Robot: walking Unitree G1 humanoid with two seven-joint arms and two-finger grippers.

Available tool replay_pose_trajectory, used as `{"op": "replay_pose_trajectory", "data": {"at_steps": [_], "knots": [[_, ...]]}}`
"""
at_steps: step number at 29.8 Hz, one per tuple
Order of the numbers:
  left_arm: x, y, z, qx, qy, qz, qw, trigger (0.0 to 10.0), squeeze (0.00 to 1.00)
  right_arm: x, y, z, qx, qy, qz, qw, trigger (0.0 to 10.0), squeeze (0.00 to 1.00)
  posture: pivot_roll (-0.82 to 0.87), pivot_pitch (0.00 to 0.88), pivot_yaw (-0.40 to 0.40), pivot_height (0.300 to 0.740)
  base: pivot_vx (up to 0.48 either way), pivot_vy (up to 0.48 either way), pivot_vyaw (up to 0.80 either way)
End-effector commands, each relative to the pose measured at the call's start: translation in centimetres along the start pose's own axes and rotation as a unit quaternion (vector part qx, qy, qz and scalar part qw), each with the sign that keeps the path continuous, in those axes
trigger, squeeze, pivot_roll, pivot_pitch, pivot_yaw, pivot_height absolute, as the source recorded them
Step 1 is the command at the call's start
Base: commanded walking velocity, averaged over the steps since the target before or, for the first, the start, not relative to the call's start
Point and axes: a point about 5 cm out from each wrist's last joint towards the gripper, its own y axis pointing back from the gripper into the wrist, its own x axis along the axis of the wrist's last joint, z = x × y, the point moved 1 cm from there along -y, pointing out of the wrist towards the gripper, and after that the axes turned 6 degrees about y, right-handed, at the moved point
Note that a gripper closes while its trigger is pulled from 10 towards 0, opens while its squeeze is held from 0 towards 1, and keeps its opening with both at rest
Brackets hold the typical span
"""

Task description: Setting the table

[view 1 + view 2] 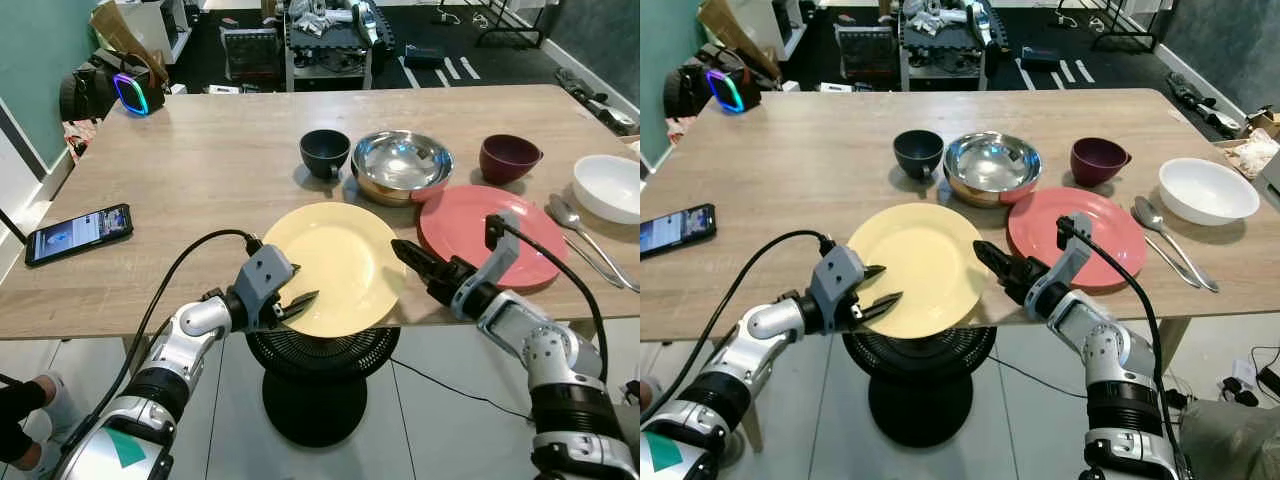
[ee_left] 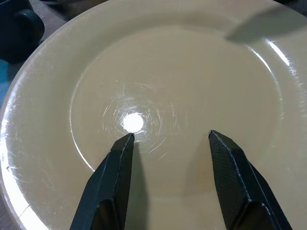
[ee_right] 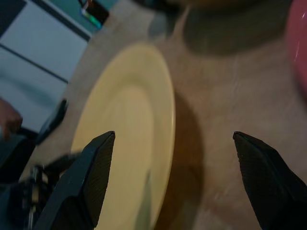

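Yellow was the colour of the plate [image 1: 335,265] that both tools flanked at the near edge of the wooden worktop [image 1: 200,170], its front rim hanging slightly over that edge. The step in hand looked like taking hold of this plate to place it. The left tool [image 1: 300,300] sat at the plate's near-left rim, fingers spread, both above the face, not yet closed. The right tool [image 1: 412,258] hung just off the plate's right rim, fingers spread wide, holding nothing. Next, the left tool probably needed to pinch the rim firmly before lifting. Beyond the plate to its right lay a red plate [image 1: 492,236]; farther back stood a dark bowl [image 1: 325,152] and a steel bowl [image 1: 402,165].
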Motion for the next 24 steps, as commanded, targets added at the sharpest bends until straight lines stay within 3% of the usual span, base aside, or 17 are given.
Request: {"op": "replay_pose_trajectory", "data": {"at_steps": [1, 10, 11, 13, 14, 15, 17, 19, 20, 24], "knots": [[-5.4, 1.8, 2.6, -0.039, 0.050, -0.112, 0.992, 10.0, 0.00, -1.5, -0.1, 0.0, 0.004, -0.006, -0.025, 1.000, 10.0, 0.00, -0.12, 0.155, 0.089, 0.740, 0.000, 0.000, 0.00], [-5.5, 1.9, 2.5, -0.036, 0.050, -0.113, 0.992, 10.0, 0.00, -4.7, -0.4, -3.7, 0.120, -0.062, -0.084, 0.987, 10.0, 0.00, -0.11, 0.158, 0.087, 0.740, 0.000, 0.000, 0.00], [-5.5, 1.9, 2.5, -0.036, 0.051, -0.113, 0.992, 10.0, 0.00, -5.0, -0.5, -4.5, 0.137, -0.071, -0.087, 0.984, 7.5, 0.00, -0.11, 0.157, 0.085, 0.740, 0.000, 0.000, 0.00], [-5.5, 1.9, 2.6, -0.036, 0.051, -0.113, 0.992, 10.0, 0.00, -5.2, -0.6, -5.1, 0.148, -0.077, -0.090, 0.982, 7.5, 0.00, -0.11, 0.157, 0.085, 0.740, 0.000, 0.000, 0.00], [-5.5, 1.9, 2.6, -0.036, 0.051, -0.113, 0.992, 10.0, 0.00, -5.6, -0.8, -5.5, 0.152, -0.075, -0.093, 0.981, 4.6, 0.00, -0.11, 0.157, 0.084, 0.740, 0.000, 0.000, 0.00], [-5.5, 1.9, 2.6, -0.036, 0.051, -0.113, 0.992, 10.0, 0.00, -5.6, -0.8, -5.5, 0.152, -0.075, -0.093, 0.981, 4.6, 0.00, -0.11, 0.157, 0.084, 0.740, 0.000, 0.000, 0.00], [-5.5, 1.9, 2.6, -0.036, 0.052, -0.112, 0.992, 10.0, 0.00, -6.4, -1.3, -6.4, 0.152, -0.068, -0.095, 0.981, 2.9, 0.00, -0.11, 0.155, 0.083, 0.740, 0.000, 0.000, 0.00], [-5.5, 1.9, 2.7, -0.036, 0.052, -0.112, 0.992, 10.0, 0.00, -6.7, -1.4, -6.6, 0.149, -0.065, -0.095, 0.982, 2.9, 0.00, -0.11, 0.155, 0.083, 0.740, 0.000, 0.000, 0.00], [-5.5, 1.9, 2.7, -0.037, 0.052, -0.111, 0.992, 10.0, 0.00, -6.9, -1.7, -6.8, 0.142, -0.063, -0.091, 0.984, 0.0, 0.00, -0.11, 0.154, 0.084, 0.740, 0.000, 0.000, 0.00], [-5.5, 1.9, 2.7, -0.037, 0.052, -0.111, 0.992, 10.0, 0.00, -7.1, -2.4, -7.1, 0.112, -0.061, -0.071, 0.989, 0.0, 0.00, -0.11, 0.151, 0.084, 0.740, 0.000, 0.000, 0.00]]}}
